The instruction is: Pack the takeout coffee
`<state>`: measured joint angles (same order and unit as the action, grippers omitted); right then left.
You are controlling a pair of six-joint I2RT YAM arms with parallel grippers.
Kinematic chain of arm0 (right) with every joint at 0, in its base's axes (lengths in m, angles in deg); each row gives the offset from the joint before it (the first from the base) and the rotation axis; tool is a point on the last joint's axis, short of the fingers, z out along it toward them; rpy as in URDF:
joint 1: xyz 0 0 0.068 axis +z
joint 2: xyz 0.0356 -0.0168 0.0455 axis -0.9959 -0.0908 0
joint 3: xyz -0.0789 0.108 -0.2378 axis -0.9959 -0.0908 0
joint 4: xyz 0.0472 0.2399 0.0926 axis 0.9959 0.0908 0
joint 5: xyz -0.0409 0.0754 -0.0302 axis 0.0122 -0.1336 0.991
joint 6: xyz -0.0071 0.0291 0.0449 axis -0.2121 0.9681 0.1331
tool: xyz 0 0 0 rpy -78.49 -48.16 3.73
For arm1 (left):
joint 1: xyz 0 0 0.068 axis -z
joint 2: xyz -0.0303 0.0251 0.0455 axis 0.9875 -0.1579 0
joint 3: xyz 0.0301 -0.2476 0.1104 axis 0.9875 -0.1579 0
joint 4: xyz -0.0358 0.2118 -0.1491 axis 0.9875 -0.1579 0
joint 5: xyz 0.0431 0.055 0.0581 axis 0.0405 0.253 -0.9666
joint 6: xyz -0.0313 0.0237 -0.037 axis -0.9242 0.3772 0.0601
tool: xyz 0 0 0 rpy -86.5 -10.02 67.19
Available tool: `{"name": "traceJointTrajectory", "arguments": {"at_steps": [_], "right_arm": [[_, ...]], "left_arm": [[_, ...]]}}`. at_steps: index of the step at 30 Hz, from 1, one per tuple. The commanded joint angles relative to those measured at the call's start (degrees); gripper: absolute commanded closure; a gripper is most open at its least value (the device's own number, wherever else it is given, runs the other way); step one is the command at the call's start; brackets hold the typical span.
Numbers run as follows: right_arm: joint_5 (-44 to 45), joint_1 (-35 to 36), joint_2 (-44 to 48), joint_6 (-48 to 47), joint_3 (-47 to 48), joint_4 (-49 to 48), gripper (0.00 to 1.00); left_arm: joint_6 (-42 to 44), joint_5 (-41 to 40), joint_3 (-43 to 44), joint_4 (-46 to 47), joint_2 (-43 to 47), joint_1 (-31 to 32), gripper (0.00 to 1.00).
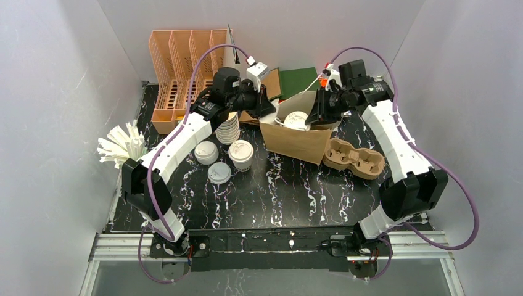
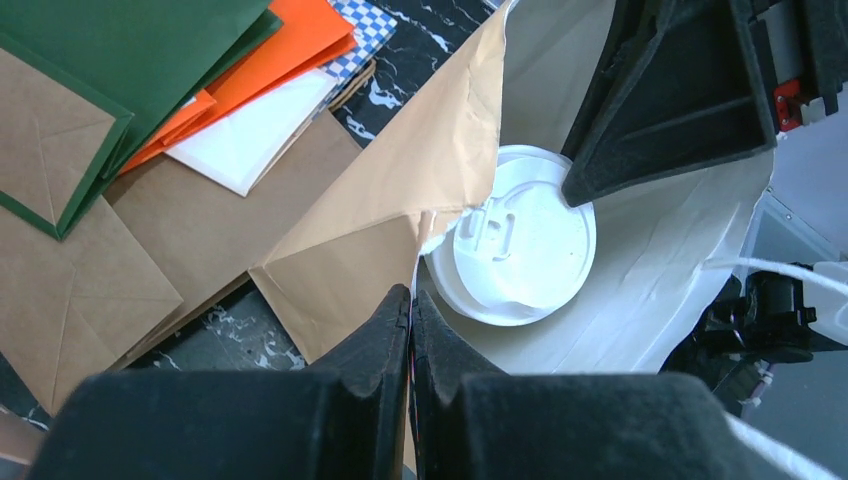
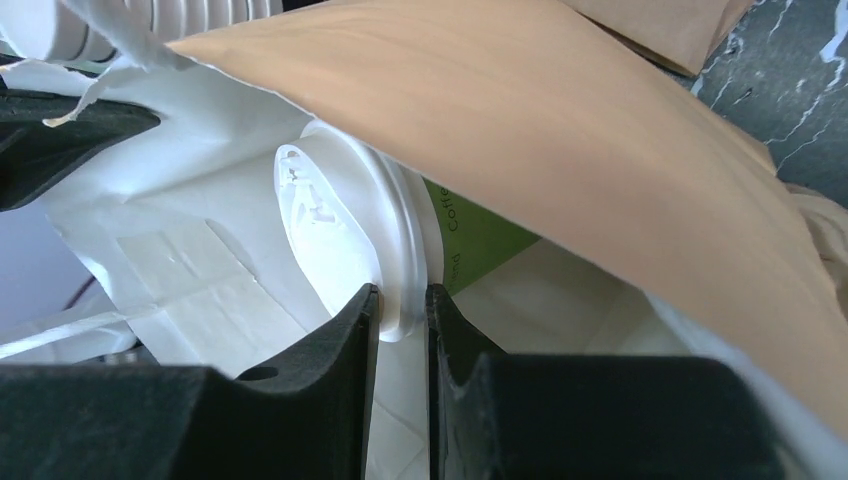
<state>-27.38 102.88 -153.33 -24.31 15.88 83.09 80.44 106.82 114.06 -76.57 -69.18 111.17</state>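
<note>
A brown paper bag (image 1: 295,140) stands open in the middle of the table. Inside it sits a takeout coffee (image 3: 480,238) with green walls and a white sip lid (image 2: 525,240). My right gripper (image 3: 402,300) reaches into the bag from the right and is shut on the rim of that lid. At the bag's left rim (image 2: 400,190), my left gripper (image 2: 412,295) is shut with the paper edge pinched between its fingers. Another capped cup (image 1: 241,153) stands on the table left of the bag.
Two loose lids (image 1: 206,152) (image 1: 219,172) and a stack of lidless cups (image 1: 229,129) lie left of the bag. A pulp cup carrier (image 1: 353,158) sits to its right. Straws (image 1: 122,145), an orange rack (image 1: 184,71) and flat paper bags (image 2: 110,230) lie behind.
</note>
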Motion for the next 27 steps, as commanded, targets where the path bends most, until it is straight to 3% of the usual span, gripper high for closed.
{"name": "traceJointTrajectory", "arguments": {"at_steps": [1,8,15,20,25,27], "right_arm": [[-5.1,-6.1,0.5,4.2,5.0,-0.3,0.99],[-9.1,-5.4,5.0,1.2,-2.5,-7.0,0.99],[-3.3,2.4,4.9,-1.3,-9.4,-12.2,0.99],[1.3,8.7,1.6,-4.3,-10.5,-15.5,0.99],[3.4,11.6,0.9,-7.3,-10.8,-15.1,0.99],[4.0,11.8,1.5,-7.8,-11.0,-14.6,0.99]], "left_arm": [[0.4,-3.6,-0.1,-1.7,3.8,-0.7,0.98],[-3.8,-7.2,1.4,-2.4,2.8,-0.7,0.93],[-7.5,-7.8,8.9,-6.9,-2.0,-0.7,0.87],[-9.9,-7.5,9.5,-7.2,-3.4,-0.5,0.87],[-9.3,-7.6,11.3,-7.9,-5.0,-0.3,0.87],[-7.7,-6.6,12.3,-8.3,-5.3,-0.3,0.81]]}}
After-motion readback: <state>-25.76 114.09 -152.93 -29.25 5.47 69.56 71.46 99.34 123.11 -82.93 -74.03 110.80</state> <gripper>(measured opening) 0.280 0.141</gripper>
